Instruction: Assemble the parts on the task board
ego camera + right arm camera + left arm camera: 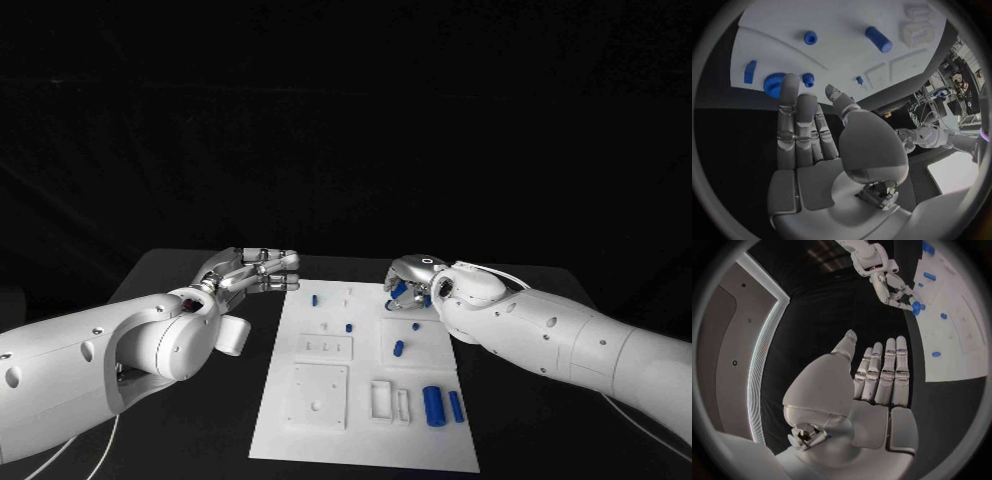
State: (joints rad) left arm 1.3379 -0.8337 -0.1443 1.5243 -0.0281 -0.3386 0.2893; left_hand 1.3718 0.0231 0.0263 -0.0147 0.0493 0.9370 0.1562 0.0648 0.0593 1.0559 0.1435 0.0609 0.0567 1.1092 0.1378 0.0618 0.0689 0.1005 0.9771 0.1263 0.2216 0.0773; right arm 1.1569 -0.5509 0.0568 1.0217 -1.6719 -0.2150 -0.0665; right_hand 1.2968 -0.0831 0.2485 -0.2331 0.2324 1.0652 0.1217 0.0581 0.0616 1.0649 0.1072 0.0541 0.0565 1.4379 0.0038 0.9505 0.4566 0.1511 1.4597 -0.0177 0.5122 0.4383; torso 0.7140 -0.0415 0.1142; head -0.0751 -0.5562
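The white task board (pixel 310 425) lies in the middle of the black table. My right hand (pixel 414 279) hovers at its far right part, fingers partly curled. One fingertip (pixel 789 84) touches a blue gear (pixel 771 84) on the board, with the thumb held apart from it. A blue block (pixel 749 71) and a small blue knob (pixel 808 79) lie next to the gear. Two blue cylinders (pixel 434 402) lie side by side near the board's front right. Another blue cylinder (pixel 400 348) lies mid-board. My left hand (pixel 254 271) hangs off the board's far left corner, fingers straight, holding nothing.
White holders (pixel 382 398) stand beside the two cylinders, and a square recessed plate (pixel 319 395) sits at the front left of the board. Small blue pegs (pixel 351 326) stand near the board's middle and far edge. Black table surface (pixel 188 270) surrounds the board.
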